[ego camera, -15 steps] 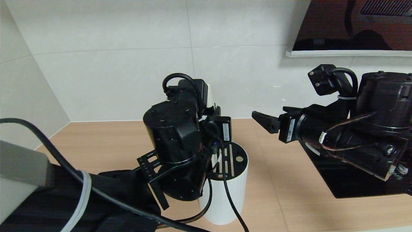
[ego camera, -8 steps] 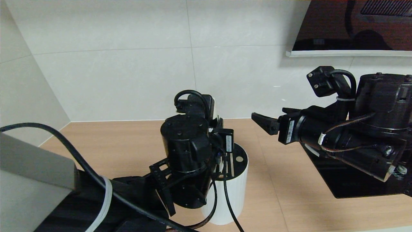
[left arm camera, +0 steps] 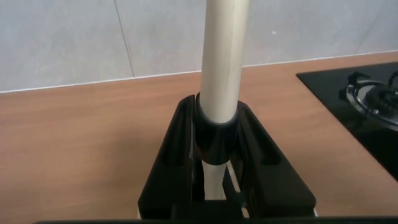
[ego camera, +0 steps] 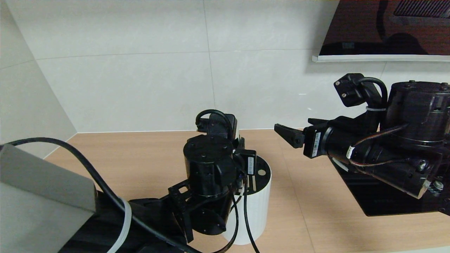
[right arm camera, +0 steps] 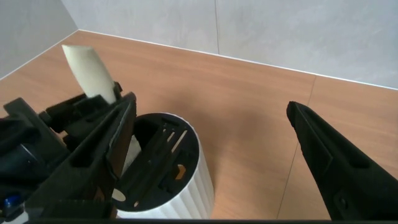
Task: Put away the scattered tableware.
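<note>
Overhead at the kitchen worktop, we see the left gripper (left arm camera: 216, 134) clenched around the cream handle (left arm camera: 224, 56) of a utensil, its black fingers (left arm camera: 180, 155) pressed to either side of the shaft. The handle rises nearly upright out of the grasp and stands directly above the white holder (ego camera: 258, 207), a ribbed cylinder with a black slotted lid (right arm camera: 163, 163). From the right wrist view, the handle leans slightly over the holder's far edge. We cannot tell whether the utensil's lower end has entered a slot, as the gripper hides it.

Off to the robot's right, the right gripper (right arm camera: 209, 106) hangs above the wooden counter (ego camera: 123, 154) with its two fingers spread wide and nothing between them. It sits near the holder, apart from it, and level with the lid or a little higher.

A black hob (ego camera: 379, 203) lies in the counter on the right, below a dark extractor hood (ego camera: 386, 28) on the pale tiled wall (ego camera: 140, 70).
</note>
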`<state>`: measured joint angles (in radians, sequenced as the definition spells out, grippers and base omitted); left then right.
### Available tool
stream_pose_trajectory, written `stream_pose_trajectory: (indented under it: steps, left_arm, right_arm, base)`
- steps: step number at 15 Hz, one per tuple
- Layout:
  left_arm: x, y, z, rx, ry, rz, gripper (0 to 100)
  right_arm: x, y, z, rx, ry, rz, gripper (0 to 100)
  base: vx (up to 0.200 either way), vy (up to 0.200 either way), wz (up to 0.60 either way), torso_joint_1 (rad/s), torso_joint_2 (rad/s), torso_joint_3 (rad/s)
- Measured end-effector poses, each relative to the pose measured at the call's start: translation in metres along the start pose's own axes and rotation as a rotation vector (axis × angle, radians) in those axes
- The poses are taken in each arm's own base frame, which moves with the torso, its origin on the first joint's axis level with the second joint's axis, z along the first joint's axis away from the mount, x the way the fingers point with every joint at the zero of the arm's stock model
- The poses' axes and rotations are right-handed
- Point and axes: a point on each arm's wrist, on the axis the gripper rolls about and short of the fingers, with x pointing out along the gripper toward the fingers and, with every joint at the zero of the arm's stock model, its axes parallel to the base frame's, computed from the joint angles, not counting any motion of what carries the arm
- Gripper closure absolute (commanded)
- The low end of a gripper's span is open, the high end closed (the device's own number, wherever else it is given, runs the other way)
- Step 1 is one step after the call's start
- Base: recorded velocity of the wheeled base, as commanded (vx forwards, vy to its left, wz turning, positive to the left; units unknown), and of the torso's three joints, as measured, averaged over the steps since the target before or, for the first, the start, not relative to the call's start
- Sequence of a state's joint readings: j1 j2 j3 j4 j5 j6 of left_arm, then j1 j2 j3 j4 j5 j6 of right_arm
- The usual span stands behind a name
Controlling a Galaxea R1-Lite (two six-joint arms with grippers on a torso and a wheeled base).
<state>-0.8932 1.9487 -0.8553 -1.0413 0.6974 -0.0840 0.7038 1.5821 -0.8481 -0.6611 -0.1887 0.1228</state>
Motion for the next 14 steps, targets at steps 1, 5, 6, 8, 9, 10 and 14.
stream_pose_trajectory:
  steps: [1, 5, 6, 8, 9, 10, 14]
  left_arm:
    - [-0.0006, -0.0002, -0.0016, 0.004, 0.005, -0.001, 100]
    - [-0.0019, 0.0003, -0.0065, 0.022, 0.026, -0.003, 100]
    - [-0.0018, 0.0003, -0.0068, 0.023, 0.027, -0.003, 100]
    - [-0.0017, 0.0001, -0.0072, 0.023, 0.028, -0.003, 0]
    - [-0.0016, 0.0001, -0.0075, 0.024, 0.029, -0.003, 0]
    - [-0.0016, 0.0001, -0.0076, 0.024, 0.029, -0.003, 0]
    - [-0.0022, 0.0005, -0.0066, 0.023, 0.027, -0.003, 0]
  right_arm:
    - [0.0004, 0.0000, -0.0003, 0.000, 0.001, 0.000, 0]
    - [0.0003, -0.0001, -0.0014, -0.002, 0.003, 0.000, 0]
    - [0.0003, -0.0001, -0.0012, -0.002, 0.001, 0.000, 0]
    - [0.0003, 0.0001, -0.0014, -0.002, 0.002, 0.001, 0]
    - [0.0004, 0.0003, -0.0015, -0.002, 0.002, 0.001, 0]
    - [0.0004, 0.0003, -0.0015, -0.002, 0.002, 0.001, 0]
    - [0.0004, 0.0003, -0.0014, -0.002, 0.001, 0.001, 0]
  base:
    - [0.000, 0.000, 0.00, 0.000, 0.00, 0.000]
    - [0.000, 0.000, 0.00, 0.000, 0.00, 0.000]
    - [0.000, 0.000, 0.00, 0.000, 0.00, 0.000]
    - [0.000, 0.000, 0.00, 0.000, 0.00, 0.000]
    - [0.000, 0.000, 0.00, 0.000, 0.00, 0.000]
    - [0.000, 0.000, 0.00, 0.000, 0.00, 0.000]
    - [0.000, 0.000, 0.00, 0.000, 0.00, 0.000]
